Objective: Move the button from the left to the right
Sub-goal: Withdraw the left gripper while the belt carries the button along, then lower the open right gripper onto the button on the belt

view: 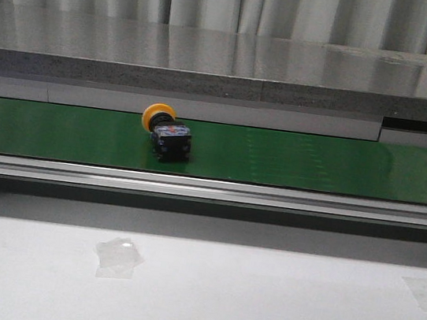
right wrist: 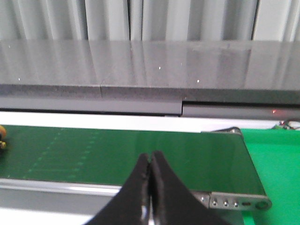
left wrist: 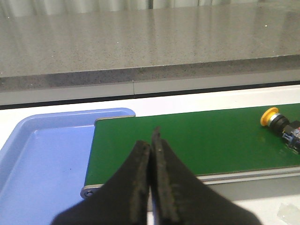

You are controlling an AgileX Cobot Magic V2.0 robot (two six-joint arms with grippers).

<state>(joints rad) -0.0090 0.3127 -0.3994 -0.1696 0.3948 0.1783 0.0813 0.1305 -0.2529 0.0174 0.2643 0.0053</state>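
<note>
Green belt material runs across the scene as a conveyor, and the button lies on its side on it, left of the middle in the front view, yellow cap tipped toward the back and black body toward the camera. Neither arm shows in the front view. The left gripper has its jaws pressed together with nothing between them, hovering near the belt's left end beside a blue tray; the button sits well apart from it, off toward the belt's middle. The right gripper is likewise closed and empty over the belt's right end, with only a sliver of yellow at the view's edge. Judging from this, the reach has not begun. To do it well, the right gripper should spread its jaws before descending, line them across the blocky black body rather than the round cap, which could slip, and come down squarely so the button is not rolled along the belt.
</note>
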